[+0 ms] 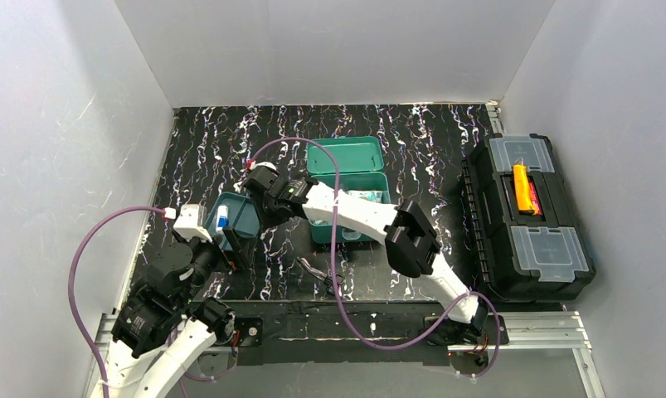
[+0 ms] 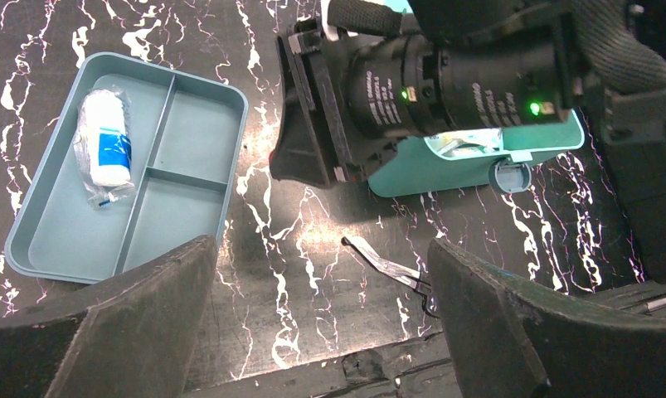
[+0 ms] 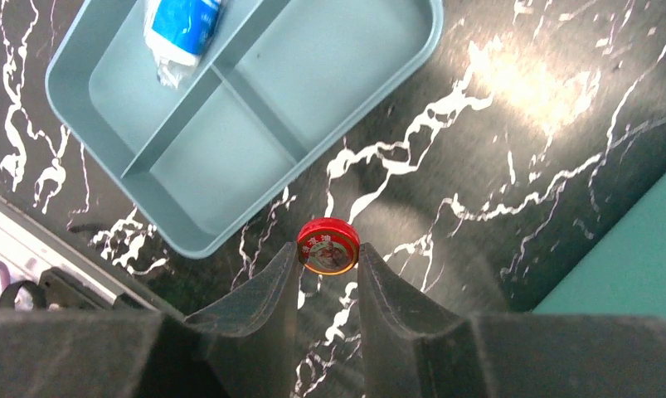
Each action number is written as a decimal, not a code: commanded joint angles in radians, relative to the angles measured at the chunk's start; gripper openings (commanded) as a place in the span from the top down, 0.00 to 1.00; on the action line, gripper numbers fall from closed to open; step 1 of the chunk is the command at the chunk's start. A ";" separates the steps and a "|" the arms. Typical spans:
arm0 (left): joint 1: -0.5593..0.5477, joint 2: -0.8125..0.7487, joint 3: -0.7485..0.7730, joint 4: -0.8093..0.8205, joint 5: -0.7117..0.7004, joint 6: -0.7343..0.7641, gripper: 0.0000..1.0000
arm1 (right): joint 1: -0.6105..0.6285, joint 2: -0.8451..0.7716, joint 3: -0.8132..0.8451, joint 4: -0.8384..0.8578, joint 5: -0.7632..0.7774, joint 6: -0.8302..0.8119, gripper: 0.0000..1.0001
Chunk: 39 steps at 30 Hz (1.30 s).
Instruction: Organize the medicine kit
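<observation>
While poised beside the inner tray (image 3: 329, 75), grips a red tin (image 3: 328, 246) for sorting.
Top: shows the open medicine kit (image 1: 350, 178) at centre, tray set out to its left. Left wrist: holds left gripper (image 2: 319, 245) spread wide, empty, near the tray, probably to steady it. Right wrist: pinches tin by its rim in right gripper (image 3: 328, 253), probably bound for a vacant compartment.

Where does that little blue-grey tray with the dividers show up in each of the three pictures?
Top external: the divided tray sits left of centre, about mid-height.
Left wrist: the divided tray fills the upper left.
Right wrist: the divided tray is at top left, above the pinched red tin.
Shared landmark: the blue-labelled bandage roll lying in its long compartment.
</observation>
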State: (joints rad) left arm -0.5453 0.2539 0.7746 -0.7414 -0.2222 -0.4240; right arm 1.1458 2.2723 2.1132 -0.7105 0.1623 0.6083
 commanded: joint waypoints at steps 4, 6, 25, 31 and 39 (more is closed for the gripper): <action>0.005 0.003 -0.009 -0.001 -0.017 -0.001 0.02 | -0.023 0.059 0.077 0.171 -0.044 -0.102 0.78; 0.006 0.004 -0.009 -0.001 -0.016 -0.001 0.02 | -0.028 0.088 0.109 0.181 -0.046 -0.119 0.78; 0.005 0.007 -0.012 0.002 -0.004 0.001 0.02 | -0.055 0.260 0.199 0.318 0.018 -0.177 0.71; 0.005 0.011 -0.012 0.005 0.000 0.002 0.02 | -0.057 0.279 0.198 0.333 0.025 -0.181 0.55; 0.005 0.014 -0.012 0.003 -0.002 0.004 0.02 | -0.058 0.236 0.171 0.370 0.025 -0.188 0.41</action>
State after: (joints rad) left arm -0.5449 0.2543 0.7727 -0.7414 -0.2214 -0.4236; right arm 1.0885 2.5374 2.2620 -0.4057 0.1738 0.4377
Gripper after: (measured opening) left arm 0.981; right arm 0.584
